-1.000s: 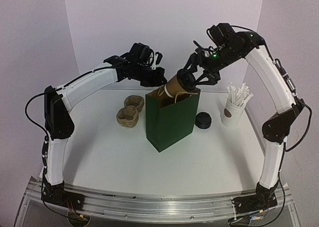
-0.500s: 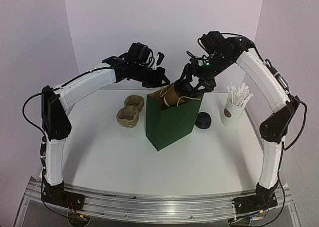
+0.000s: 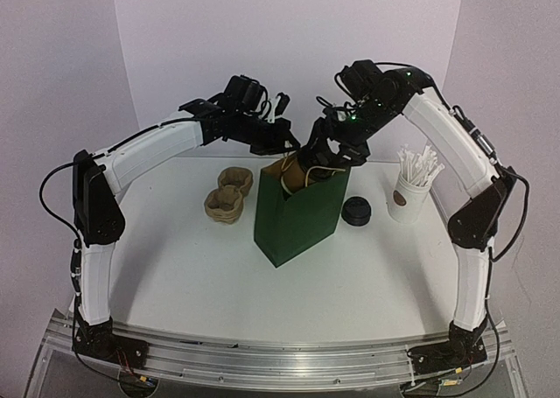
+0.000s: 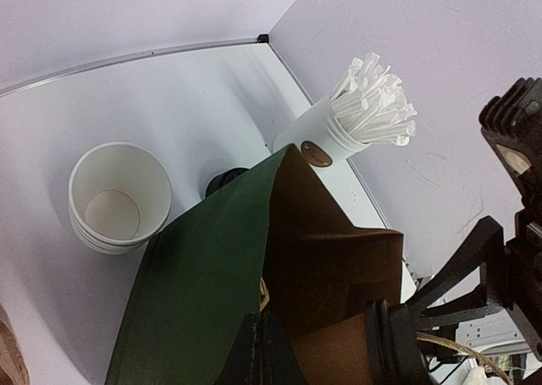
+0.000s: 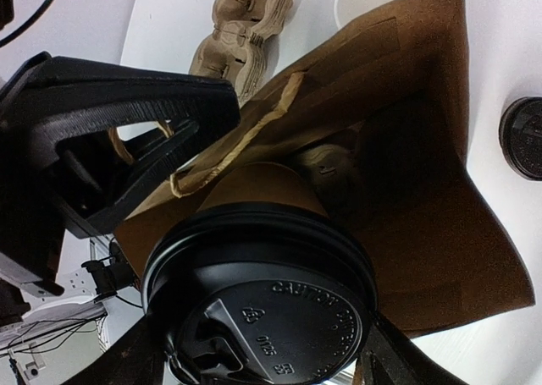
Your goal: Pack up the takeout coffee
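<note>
Lid (image 5: 262,309): semi-gloss black plastic, embossed lettering. Cup (image 5: 254,186): matt brown paper. Bag (image 3: 297,219): matt green paper, brown kraft inside. Trays (image 3: 229,192): rough moulded pulp. Surface (image 3: 192,267): smooth, white, matt.

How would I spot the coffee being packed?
Find the green paper bag mid-table. Tilted into its open top, gripped by the right tool, is the takeout coffee. Unlike the stack of lidless cups, this brown cup wears a black dome lid.

setting: robot lab bench | cues: plain white enclosure walls (image 3: 262,31), aluminium base rail (image 3: 280,357), white tabletop (image 3: 192,271)
</note>
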Robot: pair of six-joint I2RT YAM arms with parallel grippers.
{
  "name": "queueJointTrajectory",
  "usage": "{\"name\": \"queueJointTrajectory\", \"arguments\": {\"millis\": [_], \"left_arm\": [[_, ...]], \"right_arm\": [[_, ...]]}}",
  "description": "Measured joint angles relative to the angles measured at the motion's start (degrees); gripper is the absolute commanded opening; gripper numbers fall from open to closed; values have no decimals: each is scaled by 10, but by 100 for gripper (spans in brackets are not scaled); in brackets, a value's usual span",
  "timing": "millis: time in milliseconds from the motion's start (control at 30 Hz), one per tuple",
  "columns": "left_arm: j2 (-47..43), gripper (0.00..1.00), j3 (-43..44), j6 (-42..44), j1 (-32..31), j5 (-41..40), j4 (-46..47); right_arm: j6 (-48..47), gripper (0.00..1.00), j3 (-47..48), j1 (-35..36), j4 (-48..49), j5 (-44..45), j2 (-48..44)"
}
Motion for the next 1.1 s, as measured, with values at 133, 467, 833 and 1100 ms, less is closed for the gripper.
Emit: {"name": "queueJointTrajectory", "arguments": {"millis": [133,467,833,1100], "left_arm": [[0,0,0,-4,0,6,1],[0,0,0,-4,0,10,5],[0,0,0,10,0,11,4],[0,0,-1,14,0,10,5]], "right_arm": [[0,75,10,7,2,5,12],[0,75,35,16,-4,11,21],[0,75,43,17,-7,14,21],[0,75,47,17,-7,14,21]]}}
